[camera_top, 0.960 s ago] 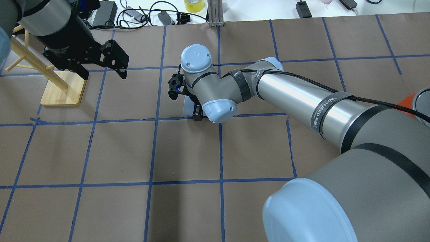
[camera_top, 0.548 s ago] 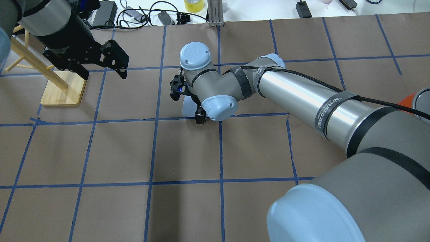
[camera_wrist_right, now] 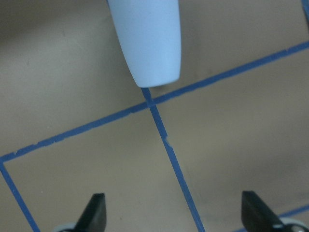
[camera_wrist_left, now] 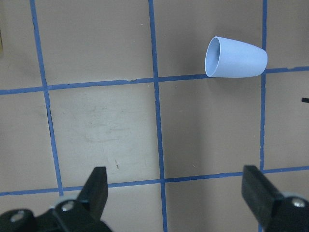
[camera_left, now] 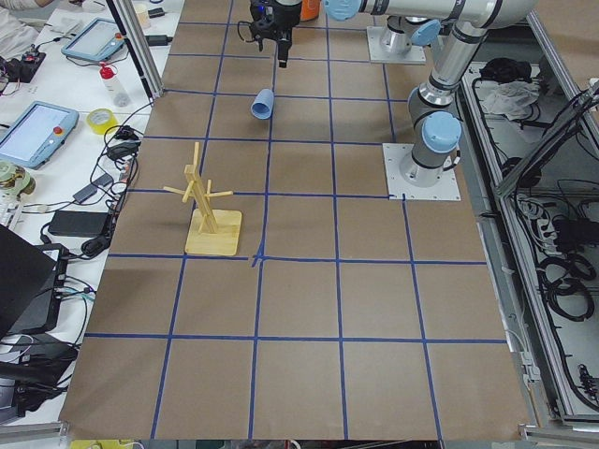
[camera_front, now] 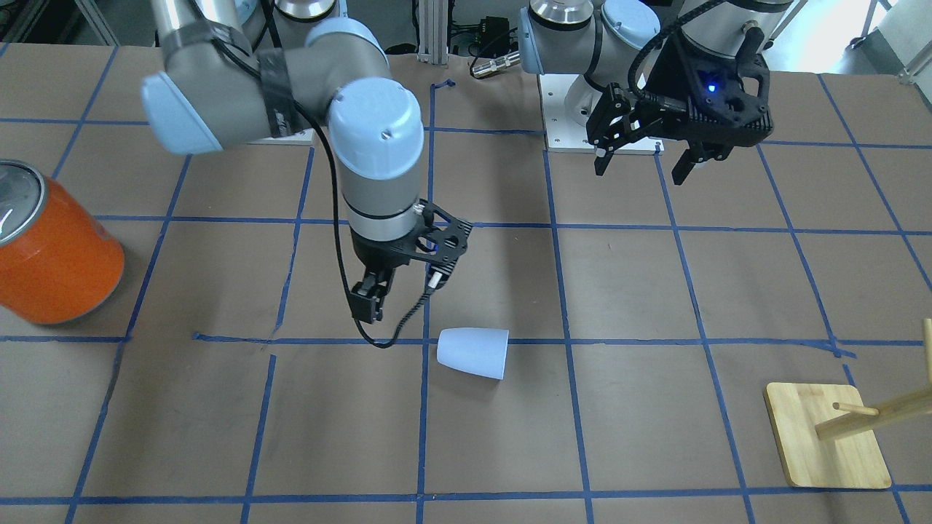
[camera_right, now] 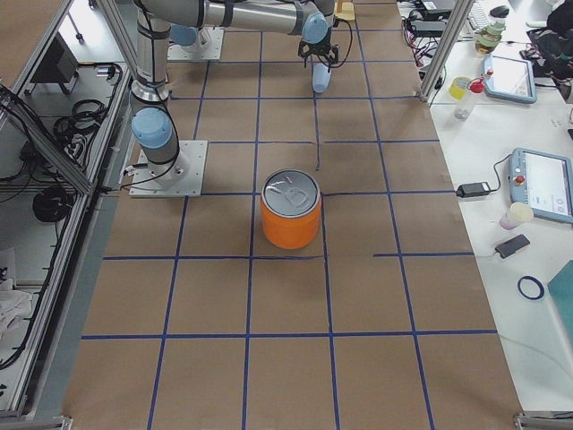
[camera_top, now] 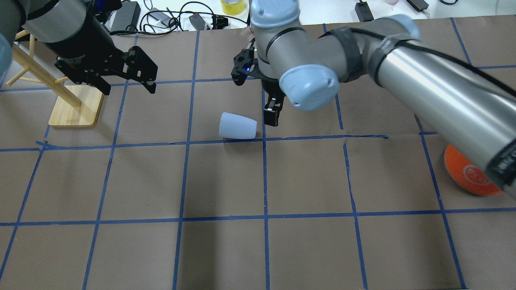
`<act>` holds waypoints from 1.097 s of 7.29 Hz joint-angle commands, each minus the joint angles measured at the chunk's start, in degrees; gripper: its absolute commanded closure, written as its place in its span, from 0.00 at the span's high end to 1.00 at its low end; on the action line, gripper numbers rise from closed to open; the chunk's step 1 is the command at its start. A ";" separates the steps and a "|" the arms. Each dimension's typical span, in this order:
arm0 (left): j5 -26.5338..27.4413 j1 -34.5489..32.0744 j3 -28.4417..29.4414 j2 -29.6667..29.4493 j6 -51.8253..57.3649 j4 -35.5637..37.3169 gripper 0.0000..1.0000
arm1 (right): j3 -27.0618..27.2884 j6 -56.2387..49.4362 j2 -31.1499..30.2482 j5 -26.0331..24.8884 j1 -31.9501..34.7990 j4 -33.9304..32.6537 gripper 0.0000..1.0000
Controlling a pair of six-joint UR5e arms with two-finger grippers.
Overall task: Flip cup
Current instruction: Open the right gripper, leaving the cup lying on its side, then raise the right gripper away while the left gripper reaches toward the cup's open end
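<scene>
The cup (camera_top: 238, 125) is a small pale blue tumbler lying on its side on the brown table, mouth toward the overhead view's left. It also shows in the front view (camera_front: 473, 353), the left wrist view (camera_wrist_left: 235, 57) and the right wrist view (camera_wrist_right: 147, 38). My right gripper (camera_top: 271, 109) hangs open and empty above the table just right of the cup's base, apart from it; its jaws stand wide in the front view (camera_front: 400, 291). My left gripper (camera_top: 128, 88) is open and empty, raised at the far left (camera_front: 641, 169).
A large orange can (camera_top: 469, 173) with a silver top stands at the right (camera_front: 54, 255). A wooden peg stand (camera_top: 76, 106) on a bamboo base sits at the far left (camera_front: 826, 437). Cables and gear lie beyond the table's far edge.
My right arm has lifted and swung away to the right and farther back, off the cup, which now lies uncovered on its side. The left arm has barely moved.
</scene>
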 commanded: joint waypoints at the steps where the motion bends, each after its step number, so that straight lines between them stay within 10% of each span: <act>1: -6.55 0.75 -0.05 -0.95 -0.04 3.53 1.00 | -0.07 9.41 -4.05 -1.29 -6.22 1.17 1.00; 8: -31.85 6.55 -9.79 -16.04 0.57 18.18 1.00 | -0.95 42.17 -15.65 -1.65 -19.08 6.00 1.00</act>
